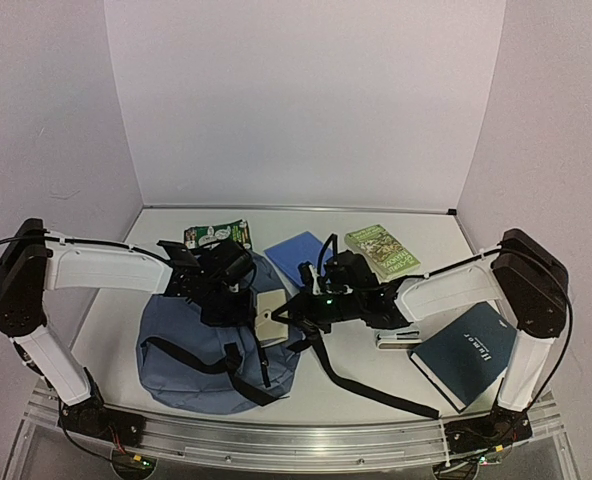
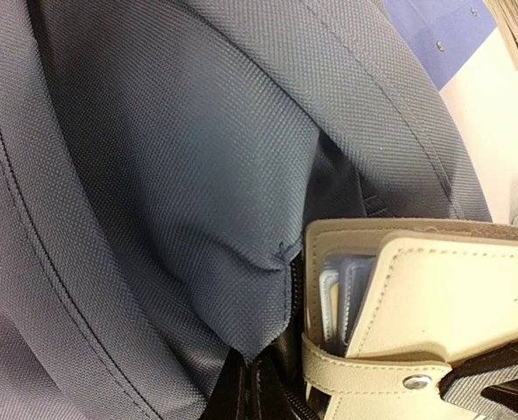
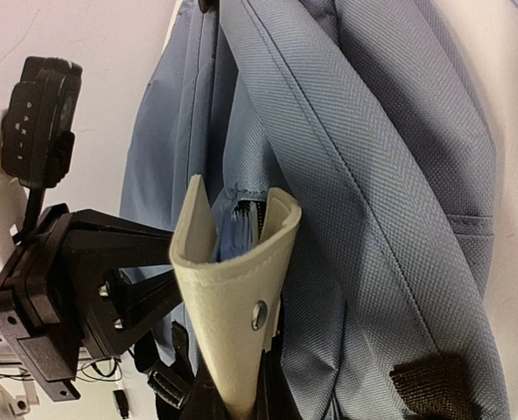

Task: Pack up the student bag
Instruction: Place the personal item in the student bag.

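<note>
From above, the large slate-blue soft fabric backpack (image 1: 201, 355) lies flat on the white table (image 1: 106, 320), just ahead of the left arm's base. Its black straps (image 1: 238, 372) are spread over its front, and one trails off to the right. The left arm reaches in from the left with its white forearm nearly level, and the left gripper (image 1: 238, 300) tips down onto the backpack's upper part. The right arm stretches in from the right, forearm low over the table. The right gripper (image 1: 294, 312) meets the backpack's right side and grasps a cream leather card wallet (image 1: 269, 318) at the bag's mouth. Behind them lie a green printed packet (image 1: 216, 235), a flat blue notebook (image 1: 298, 255) and a green paperback book (image 1: 381, 250). A dark teal hardcover book (image 1: 466, 355) lies near the right arm's base

In the left wrist view the backpack (image 2: 154, 175) fills the picture. Its folds draw down toward the bottom centre, where this claw is clenched on the fabric by the zip edge. The wallet (image 2: 443, 306) sits at lower right with its card slots showing and its left edge just against the zip. The right gripper's dark fingers (image 2: 500, 381) pinch its snap strap

In the right wrist view the wallet (image 3: 233, 297) stands edge-on, splayed in a narrow V. Its lower end is clamped in the right gripper (image 3: 237, 398) and its upper end touches the zip opening of the backpack (image 3: 373, 175). The left gripper (image 3: 145, 302) enters from the left, its tips hidden behind the wallet
</note>
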